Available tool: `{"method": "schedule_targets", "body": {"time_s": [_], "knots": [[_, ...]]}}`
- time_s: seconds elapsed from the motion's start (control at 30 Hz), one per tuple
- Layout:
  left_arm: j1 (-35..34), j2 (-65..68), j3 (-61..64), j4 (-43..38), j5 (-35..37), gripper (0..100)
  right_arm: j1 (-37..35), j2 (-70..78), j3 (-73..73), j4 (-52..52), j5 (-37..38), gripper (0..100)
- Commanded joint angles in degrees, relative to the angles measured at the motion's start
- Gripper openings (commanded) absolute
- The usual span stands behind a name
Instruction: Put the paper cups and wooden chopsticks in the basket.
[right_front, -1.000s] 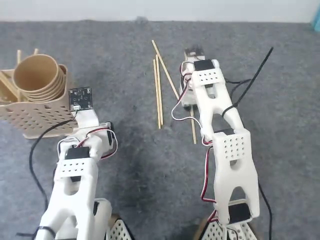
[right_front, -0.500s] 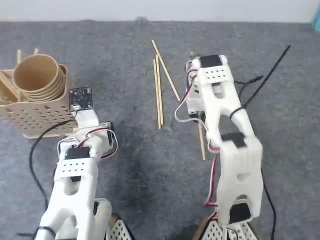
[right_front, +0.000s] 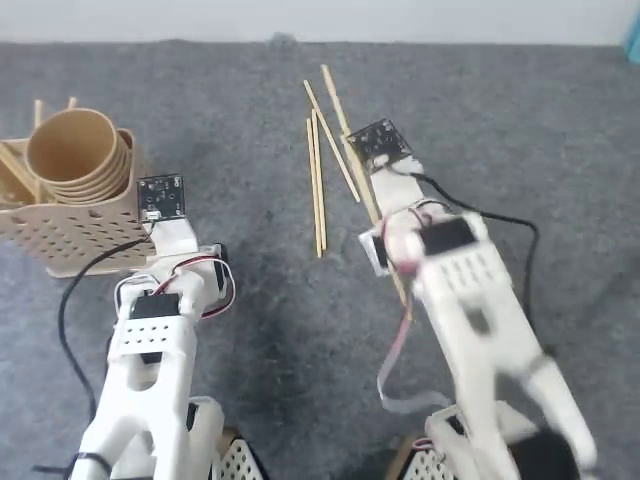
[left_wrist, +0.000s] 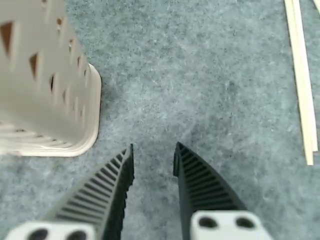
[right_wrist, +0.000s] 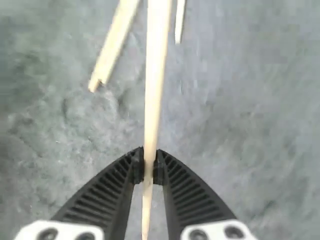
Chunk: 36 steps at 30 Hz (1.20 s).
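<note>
The right gripper is clenched on a pale, square-edged wooden chopstick, its black ribbed jaws pinching the stick, which runs out past the tips. In the high view this chopstick slants from upper centre down under the white arm. Three more sticks lie loose on the carpet just left of it: two side by side and one at a slant across their top ends. The carpet is grey with a short, fuzzy pile.

At the left edge of the high view stands the basket, beige plastic with perforated walls. It holds a nested stack of brown paper cups, with wooden stick ends poking up behind them. The left gripper hangs over bare carpet just beside the basket's rounded corner, jaws parted and gripping nothing.
</note>
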<state>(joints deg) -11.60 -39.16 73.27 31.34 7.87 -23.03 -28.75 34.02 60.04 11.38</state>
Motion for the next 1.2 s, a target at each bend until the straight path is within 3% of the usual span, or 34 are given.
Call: {"method": "schedule_targets", "body": {"time_s": [0.0, 0.33, 0.43, 0.67, 0.83, 1.07, 1.17], "knots": [[0.26, 0.09, -2.51, -1.32, 0.0, 12, -1.8, -15.16, -0.35, -4.79, 4.4, 0.8], [0.26, 0.0, -2.42, -1.32, 0.0, 12, -3.56, -13.32, -15.21, -13.14, 10.37, 0.9], [0.26, 0.0, -2.33, -1.32, 0.0, 12, -7.16, -9.01, -22.33, -13.05, 10.9, 0.8], [0.26, 0.0, -2.33, -1.32, 0.0, 12, -17.98, 6.55, -41.93, -13.05, 10.02, 0.8], [0.26, 0.0, -2.33, -1.32, 0.0, 12, -21.23, 19.12, -55.3, -13.58, 3.87, 0.8], [0.53, 0.0, -2.33, -1.41, -0.09, 12, -27.03, 37.14, -79.3, -13.85, 3.25, 0.8], [0.53, 0.0, -2.33, -1.41, -0.09, 12, -29.41, 45.14, -89.76, -18.68, 3.25, 0.8]]}}
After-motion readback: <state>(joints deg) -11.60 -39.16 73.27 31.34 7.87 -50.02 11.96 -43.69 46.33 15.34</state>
